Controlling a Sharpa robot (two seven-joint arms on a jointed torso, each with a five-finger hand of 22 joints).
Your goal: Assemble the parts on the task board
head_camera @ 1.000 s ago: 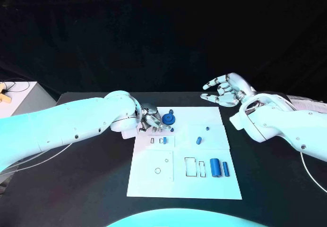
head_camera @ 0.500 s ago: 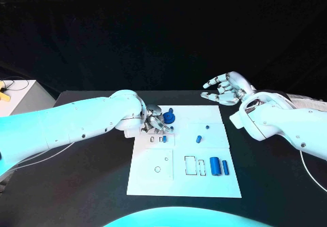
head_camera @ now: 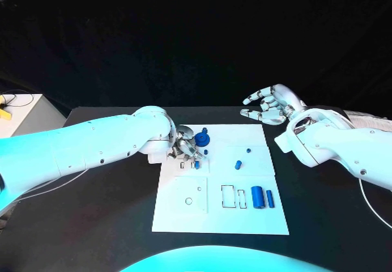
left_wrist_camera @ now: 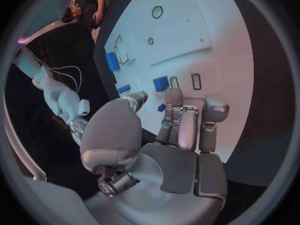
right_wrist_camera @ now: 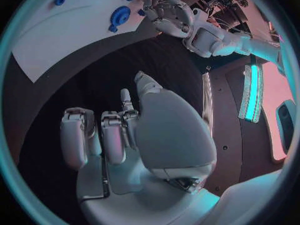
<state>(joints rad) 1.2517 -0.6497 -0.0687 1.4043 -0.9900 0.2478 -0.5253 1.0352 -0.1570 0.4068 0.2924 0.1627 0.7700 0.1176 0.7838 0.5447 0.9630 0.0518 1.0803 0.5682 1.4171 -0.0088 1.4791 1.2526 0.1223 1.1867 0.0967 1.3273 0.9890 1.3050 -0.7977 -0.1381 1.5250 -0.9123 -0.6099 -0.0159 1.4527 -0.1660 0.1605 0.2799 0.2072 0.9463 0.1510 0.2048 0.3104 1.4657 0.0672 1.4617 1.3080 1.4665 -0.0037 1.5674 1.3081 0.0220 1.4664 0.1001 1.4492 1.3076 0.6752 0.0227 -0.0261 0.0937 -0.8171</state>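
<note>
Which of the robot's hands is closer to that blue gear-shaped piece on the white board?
Left. The left hand hovers right beside the blue gear over the task board; the right hand is raised beyond the board's far right corner.

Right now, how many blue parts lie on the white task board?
8: a gear, a small piece touching its far side and a peg beside the left hand, a short piece just nearer the robot, two small pieces mid-board, and two cylinders at the near right. The hand may hide more.

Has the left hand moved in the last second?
Yes, slightly. The left hand has crept along the far-left part of the task board, towards the blue gear and the small slots beside it.
</note>
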